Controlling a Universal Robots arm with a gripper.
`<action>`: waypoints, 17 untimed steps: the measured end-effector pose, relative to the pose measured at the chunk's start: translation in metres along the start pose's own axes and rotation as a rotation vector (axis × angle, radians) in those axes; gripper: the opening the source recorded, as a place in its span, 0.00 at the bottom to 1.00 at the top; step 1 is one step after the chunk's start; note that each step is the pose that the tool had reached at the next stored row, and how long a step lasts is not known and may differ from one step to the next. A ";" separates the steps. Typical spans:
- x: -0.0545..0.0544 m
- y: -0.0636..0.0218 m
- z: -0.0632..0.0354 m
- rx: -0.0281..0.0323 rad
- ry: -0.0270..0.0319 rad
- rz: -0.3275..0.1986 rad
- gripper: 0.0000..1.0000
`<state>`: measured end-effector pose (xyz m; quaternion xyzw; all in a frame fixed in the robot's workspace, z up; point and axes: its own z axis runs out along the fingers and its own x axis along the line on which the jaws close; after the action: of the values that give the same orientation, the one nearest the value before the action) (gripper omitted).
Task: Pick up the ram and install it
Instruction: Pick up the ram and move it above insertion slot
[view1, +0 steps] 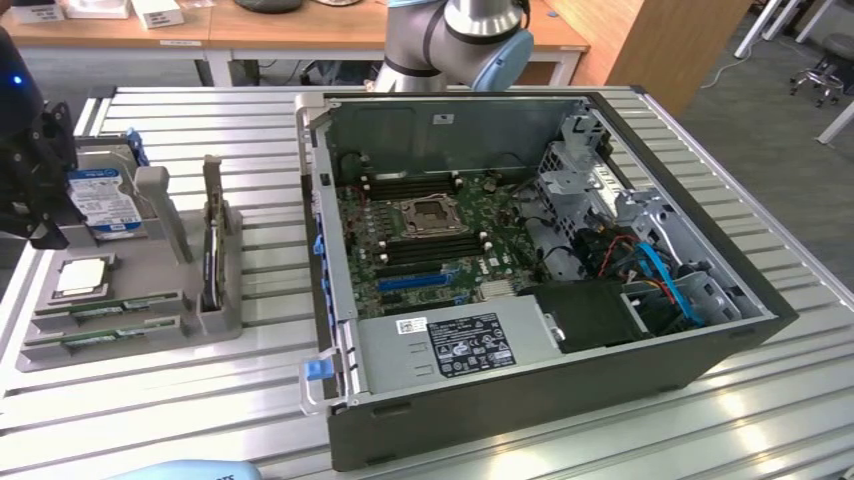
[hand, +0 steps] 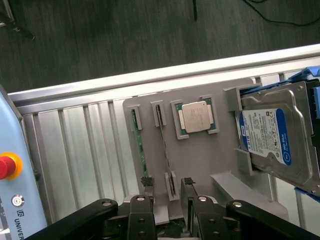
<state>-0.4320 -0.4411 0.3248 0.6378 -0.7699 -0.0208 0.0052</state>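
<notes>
the jaws (hand: 167, 183) stood spread apart and gripped nothing, their black, blocky fingertips (hand: 146, 182) hanging well above one end of a matt grey moulded tray (hand: 210, 160). two ram sticks stood on edge in narrow slots of that tray, side by side and roughly parallel. one ram stick (hand: 140, 145), a long thin green strip, ended just beside one fingertip. the other ram stick (hand: 163, 136), seen as a slim edge speckled dark and pale, ran toward the gap between the two fingertips. neither was touched. next to them a square processor (hand: 196, 116) with a dull silver lid lay flat in its recess. beyond it a boxy hard drive (hand: 270, 135) with a blue-and-white label leaned tilted, with blue plastic showing at its edges. in the exterior view the tray sat on a ribbed, pale metal worktop (view1: 174, 410), to the exterior view's left of an open dark computer case (view1: 534, 405). the case's green motherboard (view1: 414, 235) lay exposed with its long black sockets.
</notes>
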 end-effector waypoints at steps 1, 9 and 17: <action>0.000 -0.0001 0.0013 0.0001 0.0000 0.000 0.35; 0.000 -0.0003 0.0043 -0.0005 0.0006 -0.011 0.35; 0.000 -0.0004 0.0044 -0.0012 0.0021 -0.055 0.35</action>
<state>-0.4318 -0.4411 0.3204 0.6585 -0.7522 -0.0207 0.0059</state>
